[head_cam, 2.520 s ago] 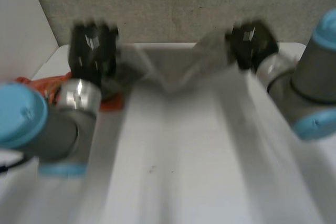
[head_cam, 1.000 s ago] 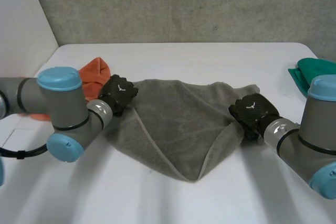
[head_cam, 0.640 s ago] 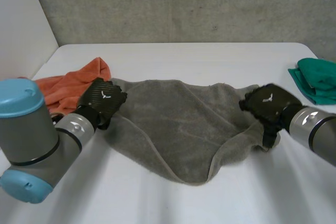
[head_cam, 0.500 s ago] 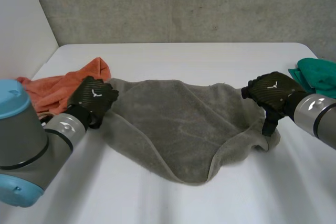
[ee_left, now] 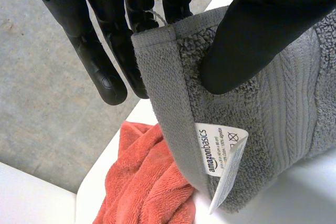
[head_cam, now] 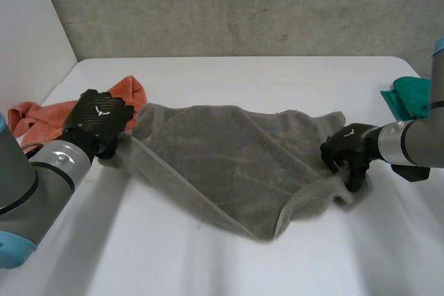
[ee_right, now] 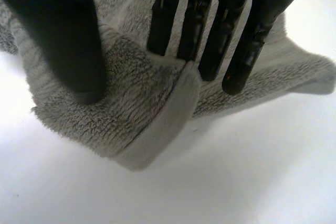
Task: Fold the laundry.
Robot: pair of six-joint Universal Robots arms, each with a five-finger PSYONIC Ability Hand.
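A grey towel (head_cam: pixel 229 161) lies spread on the white table (head_cam: pixel 229 81), one fold running slantwise across it. My left hand (head_cam: pixel 97 119) is at the towel's left corner. In the left wrist view the thumb and fingers of the left hand (ee_left: pixel 262 24) pinch that hemmed corner (ee_left: pixel 173 93), and a white label (ee_left: pixel 223 153) hangs below the grip. My right hand (head_cam: pixel 347 150) is at the towel's right corner. In the right wrist view the right hand (ee_right: pixel 58 30) has its thumb on one side of a raised fold (ee_right: pixel 152 98) and its straight fingers (ee_right: pixel 210 30) on the other.
An orange cloth (head_cam: pixel 41 112) lies bunched behind my left hand, and it also shows under the towel corner (ee_left: pixel 142 187). A green cloth (head_cam: pixel 409 98) sits at the table's right edge. A grey wall (head_cam: pixel 243 5) stands behind the table.
My left hand has pulled its corner leftward, stretching the towel wider. My right hand lowered the right corner to the table and opened partway.
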